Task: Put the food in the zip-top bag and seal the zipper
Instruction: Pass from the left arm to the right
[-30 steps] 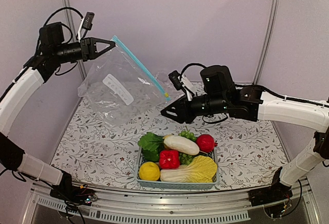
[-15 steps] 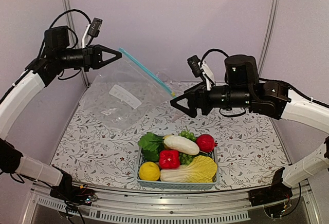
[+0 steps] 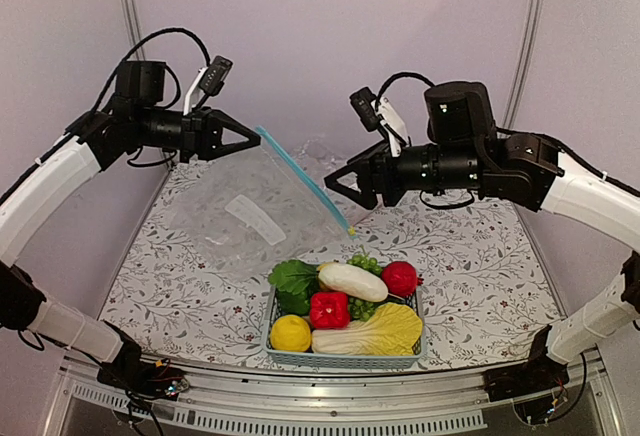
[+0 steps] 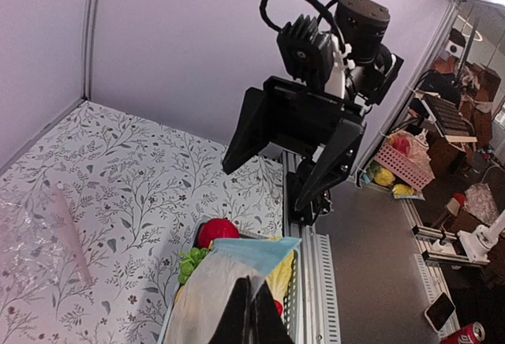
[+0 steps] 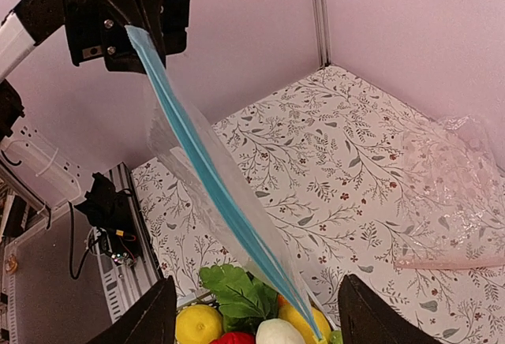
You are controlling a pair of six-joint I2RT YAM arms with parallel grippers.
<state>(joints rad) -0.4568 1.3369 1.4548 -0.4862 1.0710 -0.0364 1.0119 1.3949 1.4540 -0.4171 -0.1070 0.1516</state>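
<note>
Toy food (image 3: 350, 281) fills a basket (image 3: 345, 360) at the front. Behind, a probably light, limp, slippery clear bag (image 3: 250, 218) hangs by one zipper (image 3: 305, 182) corner from the clamped left gripper (image 3: 255, 143); the right gripper (image 3: 342, 188) gapes empty beside the free corner, the likely hold

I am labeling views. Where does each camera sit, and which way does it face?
Top: above, behind the bases, looking down at the table; both arms show.
Left wrist: on the left arm, facing the right gripper; own shut fingers pinch the bag.
Right wrist: on the right arm, facing the left gripper and zipper; own open fingers show.
Shared: all see the food.
</note>
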